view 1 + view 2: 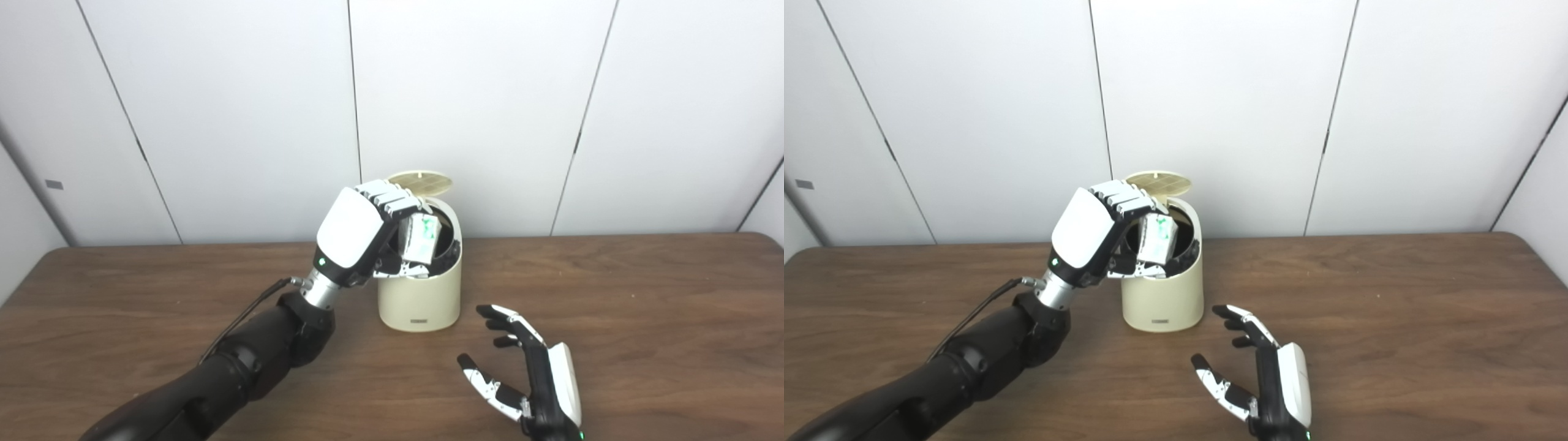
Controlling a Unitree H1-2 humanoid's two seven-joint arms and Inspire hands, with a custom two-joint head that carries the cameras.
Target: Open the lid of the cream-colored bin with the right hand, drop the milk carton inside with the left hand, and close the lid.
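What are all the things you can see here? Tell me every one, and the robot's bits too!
bin: one, cream-colored, standing near the middle of the table, close to the wall.
lid: one, cream-colored, tipped up open at the back of the bin.
milk carton: one, white with green marks, held over the bin's open mouth.
table: one, dark brown wood, filling the lower part of the view.
wall: white panels behind the table.
left hand: one, white and black, shut on the milk carton above the bin.
right hand: one, black and white, open, empty, in front and to the right of the bin.
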